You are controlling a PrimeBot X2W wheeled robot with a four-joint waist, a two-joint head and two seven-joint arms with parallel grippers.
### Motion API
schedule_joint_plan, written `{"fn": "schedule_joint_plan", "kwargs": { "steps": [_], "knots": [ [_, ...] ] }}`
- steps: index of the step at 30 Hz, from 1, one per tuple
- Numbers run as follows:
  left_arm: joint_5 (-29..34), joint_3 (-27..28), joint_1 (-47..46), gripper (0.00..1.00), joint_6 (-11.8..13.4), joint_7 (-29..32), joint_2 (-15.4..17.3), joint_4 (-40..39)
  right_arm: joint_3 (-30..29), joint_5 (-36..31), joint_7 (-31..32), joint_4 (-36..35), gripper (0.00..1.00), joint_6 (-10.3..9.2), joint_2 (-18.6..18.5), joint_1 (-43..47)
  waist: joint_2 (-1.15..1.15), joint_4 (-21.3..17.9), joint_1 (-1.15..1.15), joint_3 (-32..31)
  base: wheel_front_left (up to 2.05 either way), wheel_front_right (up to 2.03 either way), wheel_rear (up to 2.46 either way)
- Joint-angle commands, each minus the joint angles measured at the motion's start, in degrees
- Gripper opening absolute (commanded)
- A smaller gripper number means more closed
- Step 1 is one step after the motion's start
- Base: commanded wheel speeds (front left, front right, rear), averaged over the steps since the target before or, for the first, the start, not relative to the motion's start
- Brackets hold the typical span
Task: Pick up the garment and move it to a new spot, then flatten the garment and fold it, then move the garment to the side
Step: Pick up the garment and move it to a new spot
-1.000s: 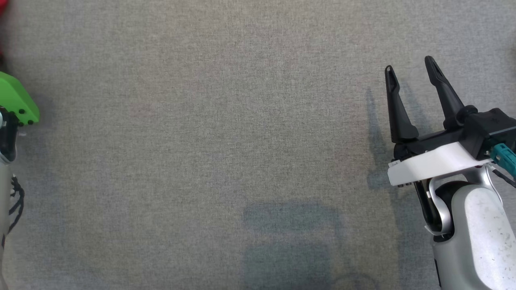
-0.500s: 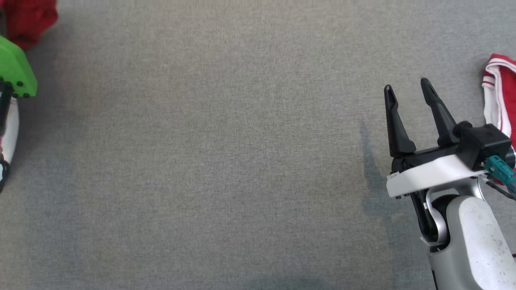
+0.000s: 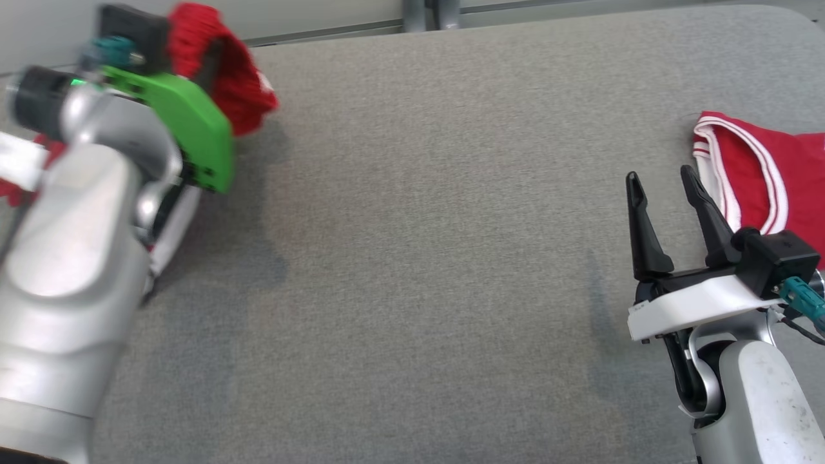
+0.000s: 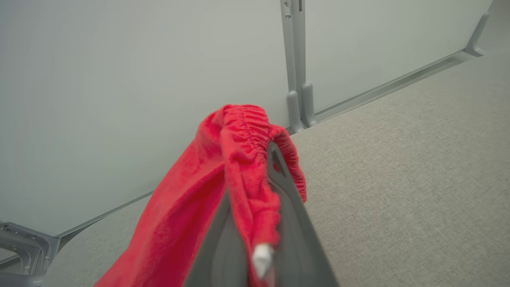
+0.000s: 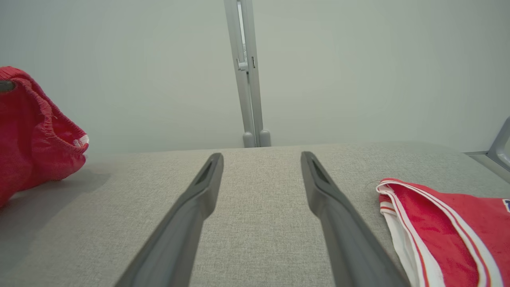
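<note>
The garment (image 3: 242, 96) is a bunched red cloth with a gathered elastic edge, hanging above the upper left of the grey table. My left gripper (image 3: 207, 59) is shut on it, behind a green wrist plate. In the left wrist view the garment (image 4: 187, 207) drapes over the closed fingers (image 4: 291, 207) and falls to the left. The right wrist view shows the garment (image 5: 32, 131) at far left. My right gripper (image 3: 659, 175) stands open and empty over the table's right part, and its own view shows it (image 5: 261, 157) with bare table between the fingers.
A second red garment with white stripes (image 3: 767, 167) lies flat on the table just right of my right gripper (image 5: 450, 223). The grey fabric table (image 3: 419, 225) ends at a pale back wall with a metal post (image 5: 249, 79).
The head camera has shifted, bringing the table's far edge and the striped garment into view. My left arm with the red garment now shows large at upper left. The right gripper stays open.
</note>
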Motion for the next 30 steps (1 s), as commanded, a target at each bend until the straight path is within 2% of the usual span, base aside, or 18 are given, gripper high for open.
{"fn": "schedule_joint_plan", "kwargs": {
  "steps": [1, 7, 11, 12, 14, 19, 24, 30],
  "knots": [
    [0.1, -1.0, 1.3, 0.0, -0.3, 0.1, -1.3, -0.9, -0.2, 0.3, -0.3, 0.1, 1.0, 0.0, -0.2, 0.8, 0.57, -1.8, 0.0, -1.4, 0.0, 0.0, 0.0],
    [0.1, -6.4, 5.0, 0.0, -0.6, -0.5, -8.5, -3.4, -1.1, 0.4, -0.4, 0.1, 1.0, 0.0, -0.2, 1.1, 0.57, -4.4, 0.0, -1.5, 0.0, 0.0, 0.0],
    [0.4, -9.8, 7.0, 0.0, -0.7, -1.4, -13.4, -1.7, -1.2, 0.7, -0.4, -0.2, 1.0, 0.0, -0.2, 1.0, 0.57, -6.5, 0.0, -1.3, 0.0, 0.0, 0.0],
    [0.4, -9.8, 7.0, 0.0, -0.7, -1.4, -13.4, -1.7, -1.2, 0.7, -0.4, -0.2, 1.0, 0.0, -0.2, 1.0, 0.57, -6.5, 0.0, -1.3, 0.0, 0.0, 0.0],
    [0.0, -11.9, 8.2, 0.0, -0.8, -2.7, -15.8, 0.6, -0.9, 0.9, -0.5, 0.1, 1.0, 0.0, -0.2, 0.6, 0.57, -8.2, 0.0, -1.0, 0.0, 0.0, 0.0],
    [-0.7, -14.1, 9.0, 0.0, -0.4, -4.8, -17.7, 4.1, -0.3, 1.4, -0.9, 0.5, 1.0, 0.0, -0.2, 0.5, 0.57, -10.5, 0.0, -0.6, 0.0, 0.0, 0.0],
    [-2.8, -16.7, 9.7, 0.0, 0.2, -7.1, -18.2, 8.0, 0.9, 2.0, -1.4, 1.5, 1.0, 0.0, -0.2, 0.1, 0.57, -12.7, 0.0, -0.3, 0.0, 0.0, 0.0],
    [-7.7, -22.3, 10.3, 0.0, 1.3, -8.5, -18.3, 7.2, 1.5, 2.4, -1.9, 2.3, 1.0, 0.0, -0.2, 0.2, 0.57, -14.3, 0.0, -0.2, 0.0, 0.0, 0.0]
  ]
}}
